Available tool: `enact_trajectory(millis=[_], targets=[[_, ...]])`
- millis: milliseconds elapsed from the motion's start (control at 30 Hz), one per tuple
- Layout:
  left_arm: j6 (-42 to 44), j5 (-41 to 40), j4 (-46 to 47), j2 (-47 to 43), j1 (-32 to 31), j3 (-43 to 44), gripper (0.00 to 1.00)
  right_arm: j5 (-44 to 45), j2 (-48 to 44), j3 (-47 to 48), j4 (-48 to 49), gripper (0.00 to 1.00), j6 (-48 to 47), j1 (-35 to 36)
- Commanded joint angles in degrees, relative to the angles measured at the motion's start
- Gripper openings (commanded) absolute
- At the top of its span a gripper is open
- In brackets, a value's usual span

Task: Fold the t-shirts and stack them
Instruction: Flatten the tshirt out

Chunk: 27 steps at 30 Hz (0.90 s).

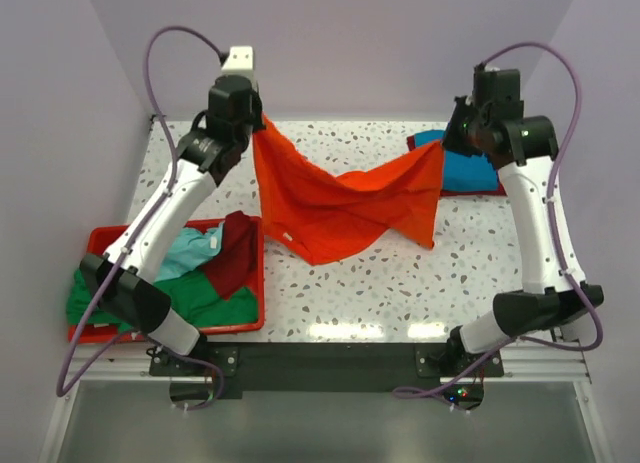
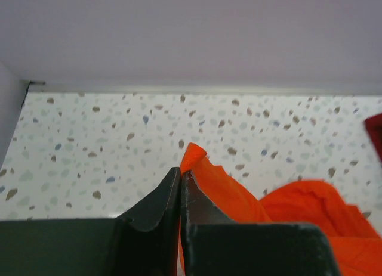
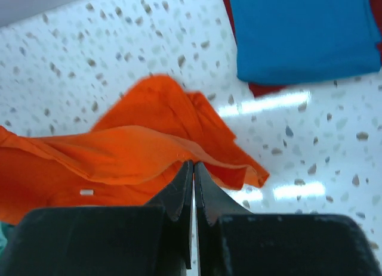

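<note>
Tightly, left end effector (image 2: 181,172) and right end effector (image 3: 193,166) pinch the orange t-shirt (image 1: 340,208).

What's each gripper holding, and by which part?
Both hold the orange t-shirt: the left gripper pinches one raised corner, the right gripper pinches the opposite corner's edge, with cloth sagging between them.
</note>
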Motion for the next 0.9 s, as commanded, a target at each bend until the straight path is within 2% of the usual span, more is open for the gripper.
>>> enact_trajectory(millis=[0, 67, 167, 233, 400, 433, 533, 733, 867], targets=[[1.44, 0.64, 6.12, 1.63, 0.78, 17.14, 0.0, 0.31, 2.95, 18.03, -0.11, 0.0, -1.95, -0.88], [1.09, 2.66, 8.14, 2.69, 0.78, 23.81, 0.0, 1.97, 5.15, 27.97, -0.91, 0.0, -2.21, -1.14], [1.35, 5.73, 11.74, 1.12, 0.78, 27.62, 0.0, 3.82, 4.21, 35.92, -0.13, 0.0, -3.17, -1.06], [2.84, 8.45, 15.94, -2.29, 0.78, 26.32, 0.0, 4.61, 1.4, 35.25, 4.43, 0.0, -3.53, -1.14], [6.62, 12.15, 23.09, -11.44, 0.69, 19.81, 0.0, 9.53, -9.59, 26.55, 16.82, 0.0, -6.6, -1.14], [6.97, 13.03, 26.22, -13.89, 0.69, 19.11, 0.0, 10.32, -11.95, 26.28, 17.54, 0.0, -7.13, -1.14], [8.29, 14.61, 27.57, -17.24, 0.69, 17.96, 0.0, 13.22, -14.6, 26.89, 18.95, 0.0, -9.5, -1.06], [9.0, 18.82, 29.41, -18.14, 0.69, 18.05, 0.0, 15.95, -16.72, 27.69, 20.0, 0.0, -11.35, -1.06], [7.16, 21.73, 28.89, -13.75, 0.69, 19.19, 0.0, 17.01, -16.2, 22.26, 21.23, 0.0, -11.0, -1.06]])
